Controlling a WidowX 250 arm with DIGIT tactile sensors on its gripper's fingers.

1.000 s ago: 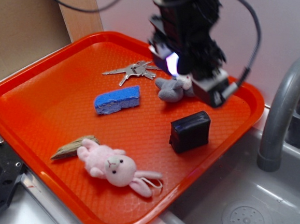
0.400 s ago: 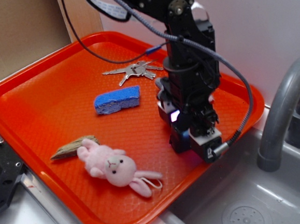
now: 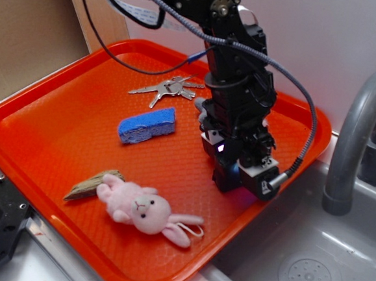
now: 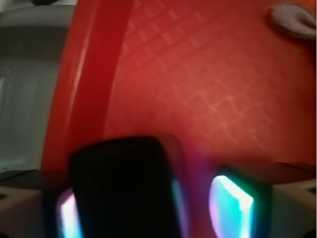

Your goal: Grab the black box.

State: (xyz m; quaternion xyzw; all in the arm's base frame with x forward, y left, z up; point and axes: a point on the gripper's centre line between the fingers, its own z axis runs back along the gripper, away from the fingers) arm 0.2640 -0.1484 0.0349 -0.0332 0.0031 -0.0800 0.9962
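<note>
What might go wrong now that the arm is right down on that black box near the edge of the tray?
Two things, as a guess. In the wrist view the black box sits off-centre between the fingers, close to the left one, so the gripper may nudge or twist it rather than clamp it squarely. The box also lies near the orange tray's rim beside the sink, so a slip could knock it against the rim or over it.
</note>
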